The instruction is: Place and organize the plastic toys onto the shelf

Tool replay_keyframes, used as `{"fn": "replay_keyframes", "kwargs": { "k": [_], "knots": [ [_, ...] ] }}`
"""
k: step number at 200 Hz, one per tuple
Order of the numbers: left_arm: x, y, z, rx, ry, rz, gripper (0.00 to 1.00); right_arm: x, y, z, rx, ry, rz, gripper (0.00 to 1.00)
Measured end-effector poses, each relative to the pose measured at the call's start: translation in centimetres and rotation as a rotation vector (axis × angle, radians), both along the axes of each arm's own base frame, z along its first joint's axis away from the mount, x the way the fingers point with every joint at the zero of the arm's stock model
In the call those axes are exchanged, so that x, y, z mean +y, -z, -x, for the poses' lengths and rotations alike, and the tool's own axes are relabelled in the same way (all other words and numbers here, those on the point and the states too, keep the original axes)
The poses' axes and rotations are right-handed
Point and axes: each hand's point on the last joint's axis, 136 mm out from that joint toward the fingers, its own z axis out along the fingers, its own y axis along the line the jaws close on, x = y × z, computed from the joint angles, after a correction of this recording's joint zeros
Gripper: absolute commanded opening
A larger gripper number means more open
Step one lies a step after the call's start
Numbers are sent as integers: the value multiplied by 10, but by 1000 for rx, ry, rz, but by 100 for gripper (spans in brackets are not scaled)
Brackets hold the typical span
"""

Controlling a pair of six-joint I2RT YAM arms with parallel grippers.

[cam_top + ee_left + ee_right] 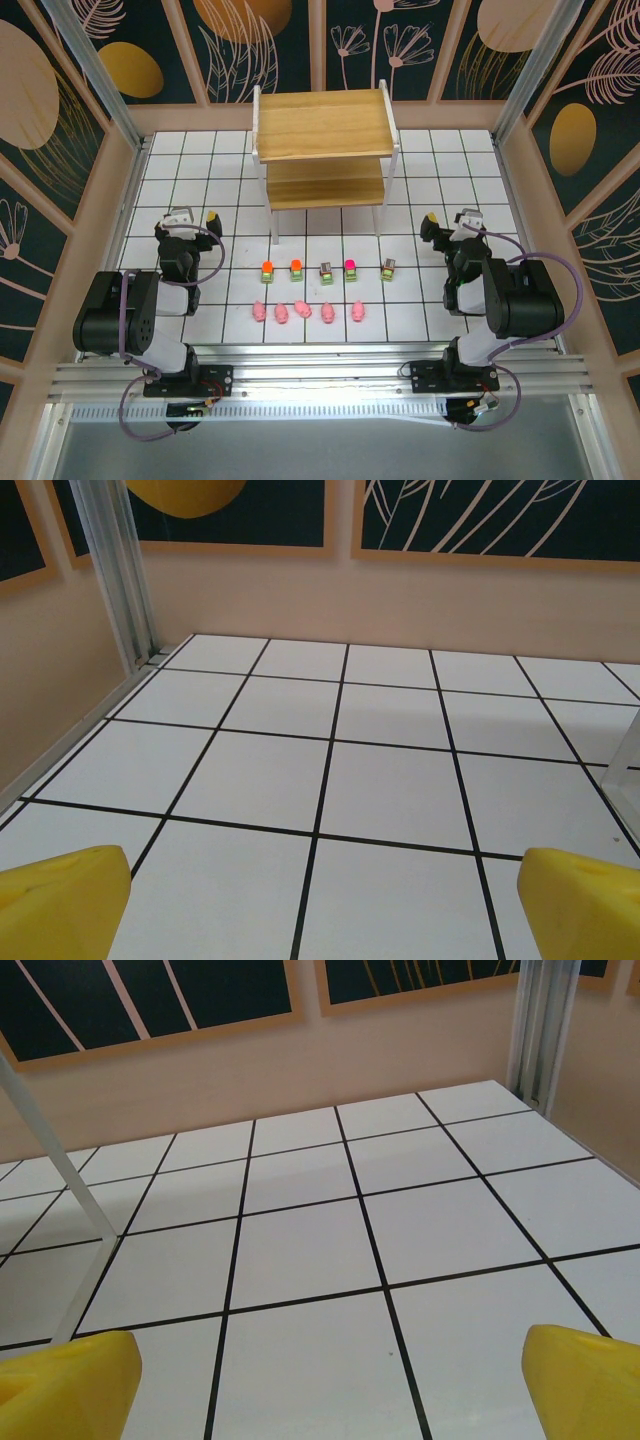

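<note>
The shelf (322, 128), light wood on white legs, stands at the back middle of the tiled table with both tiers bare. In front of it lies a row of several green blocky toys (326, 270) topped orange, magenta or grey-brown. Closer to the arms is a row of several pale pink pig-like toys (303, 310). My left gripper (195, 215) hangs open left of the rows, its yellow fingertips (60, 900) wide apart over bare tiles. My right gripper (449, 216) is open to the right of the rows, fingertips (585, 1380) spread, nothing between them. One white shelf leg (60, 1165) shows in the right wrist view.
Peach walls (115, 190) and aluminium posts (120, 570) enclose the white tiled table (430, 300). The arm bases sit on a rail (320, 375) at the near edge. Bare tiles lie between each gripper and the toy rows.
</note>
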Motion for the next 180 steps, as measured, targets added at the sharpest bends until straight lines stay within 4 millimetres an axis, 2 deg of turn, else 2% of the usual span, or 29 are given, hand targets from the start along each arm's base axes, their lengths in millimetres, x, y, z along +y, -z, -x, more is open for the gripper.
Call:
{"fn": "replay_keyframes", "kwargs": {
  "k": [54, 74, 93, 109, 132, 142, 180],
  "knots": [
    [1, -8, 13, -23, -6, -1, 99, -4, -3, 10, -22, 36, 5, 98],
    [3, -30, 20, -77, -52, -2, 99, -10, -18, 13, -55, 82, 7, 98],
    [-4, -54, 25, -138, -73, -1, 99, -21, -38, 17, -100, 151, -1, 99],
    [-6, -62, 27, -146, -92, 10, 99, -29, -49, 22, -127, 209, -10, 99],
    [-5, -64, 32, -131, -115, 49, 99, -35, -55, 28, -121, 295, -34, 99],
    [-5, -66, 34, -126, -118, 76, 99, -36, -56, 27, -103, 334, -51, 99],
    [-13, -76, 41, -121, -81, 197, 99, -42, -82, 6, -34, 490, -192, 99]
  ]
}}
